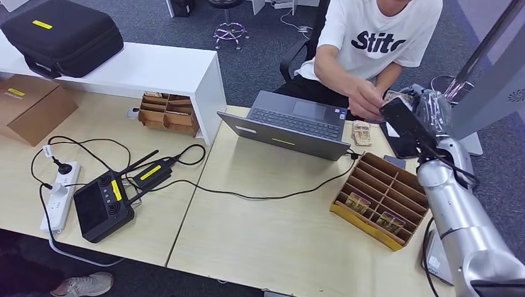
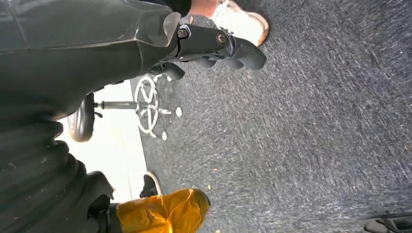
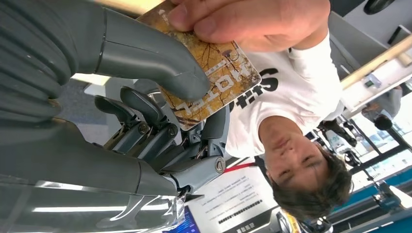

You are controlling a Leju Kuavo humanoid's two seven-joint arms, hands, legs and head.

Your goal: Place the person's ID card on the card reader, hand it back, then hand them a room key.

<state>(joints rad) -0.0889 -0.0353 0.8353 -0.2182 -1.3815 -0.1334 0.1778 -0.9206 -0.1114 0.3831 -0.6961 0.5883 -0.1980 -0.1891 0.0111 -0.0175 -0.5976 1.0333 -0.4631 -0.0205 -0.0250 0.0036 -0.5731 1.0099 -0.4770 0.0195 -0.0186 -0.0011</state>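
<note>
My right hand (image 1: 413, 117) is raised at the table's far right, toward the person (image 1: 371, 37) seated behind the laptop. In the right wrist view its thick thumb (image 3: 160, 63) presses a brown-gold hotel key card (image 3: 214, 82) against the darker fingers (image 3: 145, 116). The person's fingers (image 3: 252, 19) pinch the same card's other end, so we both hold it. In the head view the person's hand (image 1: 365, 99) meets mine at the card (image 1: 394, 95). A dark flat device (image 1: 402, 148) lies on the table under my hand. My left hand (image 2: 214, 46) hangs over the carpet, fingers loosely extended, holding nothing.
A cardboard divider tray (image 1: 384, 198) with cards in two slots sits at the right edge, below my right arm. An open grey laptop (image 1: 291, 124) stands mid-table with a cable running leftward. A small card stack (image 1: 361, 132) lies beside it. A controller (image 1: 102, 204) and a power strip (image 1: 62, 195) lie on the left.
</note>
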